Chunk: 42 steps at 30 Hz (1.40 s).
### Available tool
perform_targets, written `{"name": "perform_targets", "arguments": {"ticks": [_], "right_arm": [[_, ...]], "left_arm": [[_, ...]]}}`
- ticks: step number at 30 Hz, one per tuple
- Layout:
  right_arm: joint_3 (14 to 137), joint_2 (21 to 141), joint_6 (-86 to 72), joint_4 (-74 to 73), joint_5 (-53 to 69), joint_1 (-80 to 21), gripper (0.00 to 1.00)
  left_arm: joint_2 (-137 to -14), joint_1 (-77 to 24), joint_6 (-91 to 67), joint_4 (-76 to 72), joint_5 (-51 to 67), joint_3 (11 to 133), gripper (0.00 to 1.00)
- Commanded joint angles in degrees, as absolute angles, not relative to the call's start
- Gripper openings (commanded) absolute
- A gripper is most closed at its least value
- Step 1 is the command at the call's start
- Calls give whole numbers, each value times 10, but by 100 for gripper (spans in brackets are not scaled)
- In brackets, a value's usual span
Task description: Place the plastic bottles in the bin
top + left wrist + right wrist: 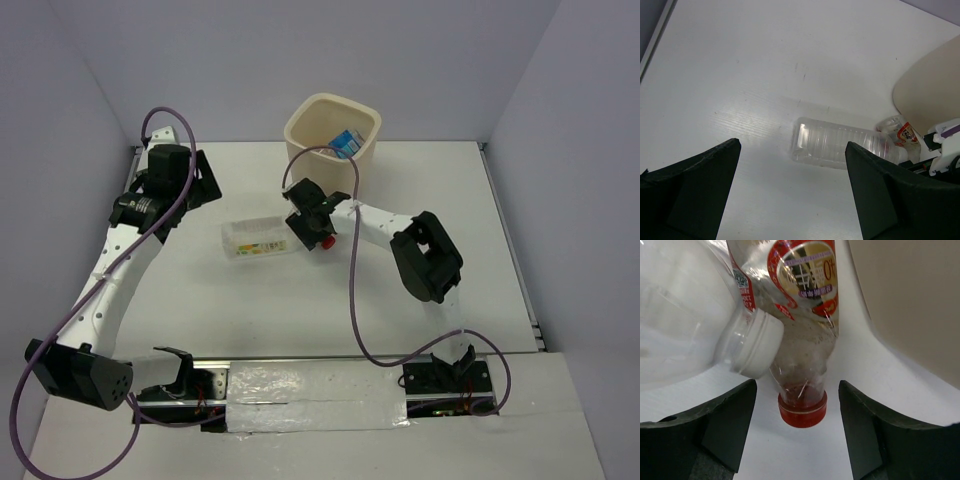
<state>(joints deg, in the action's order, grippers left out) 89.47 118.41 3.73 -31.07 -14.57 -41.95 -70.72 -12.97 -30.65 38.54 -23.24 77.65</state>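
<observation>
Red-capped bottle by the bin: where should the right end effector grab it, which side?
Probably the neck above the cap, from the cap end. The red-capped bottle lies flat, cap toward the right end effector, and a white-capped bottle crowds its body.

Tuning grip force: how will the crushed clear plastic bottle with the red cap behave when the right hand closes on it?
Likely light: the crushed clear red-capped plastic bottle looks empty. Its creased walls would probably buckle further, so the right hand may grip better at the stiffer red cap.
</observation>
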Motion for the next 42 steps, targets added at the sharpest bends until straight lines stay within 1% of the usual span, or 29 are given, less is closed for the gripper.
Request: {"name": "perform_targets", "arguments": {"ticks": [1, 7, 9, 10, 12, 13, 14, 18, 21, 24, 28, 32, 34, 37, 39, 40, 42], "right_arm": [[927, 1204, 45, -311, -128, -414, 73], [901, 1205, 26, -302, -116, -415, 70], [882, 1195, 17, -292, -118, -415, 65], [875, 1190, 12, -287, -120, -415, 60], [853, 1168, 4, -273, -126, -415, 53], [845, 1159, 2, -268, -135, -415, 47], [838, 1150, 2, -258, -140, -416, 45], [808, 1093, 2, -249, -166, -421, 44], [800, 1027, 2, -257, -192, -435, 43], [798, 929, 2, -278, -217, -448, 43], [803, 840, -15, -295, -243, -461, 43], [828, 798, -18, -286, -287, -460, 43], [852, 805, -13, -277, -307, -454, 44], [955, 856, -9, -286, -316, -424, 45], [1007, 916, -6, -293, -311, -409, 47], [1066, 939, -5, -309, -309, -402, 47], [1123, 1008, -5, -324, -311, -382, 47]], "left_arm": [[-698, -125, -316, 367, -229, 780, 99], [-689, -122, -315, 366, -232, 772, 99], [-686, -120, -314, 365, -234, 769, 99], [-686, -120, -314, 365, -234, 768, 99], [-686, -120, -314, 365, -235, 767, 99], [-686, -120, -313, 366, -236, 767, 99], [-686, -118, -313, 365, -236, 766, 99], [-684, -118, -314, 367, -237, 769, 99], [-682, -116, -314, 369, -239, 773, 99], [-684, -114, -313, 372, -244, 780, 99], [-695, -113, -320, 375, -242, 784, 99], [-701, -113, -337, 379, -240, 784, 99], [-701, -113, -343, 380, -241, 782, 99], [-702, -113, -342, 388, -234, 781, 99], [-704, -113, -343, 401, -228, 782, 99], [-704, -113, -345, 407, -225, 783, 99], [-701, -113, -352, 419, -213, 780, 99]]}}
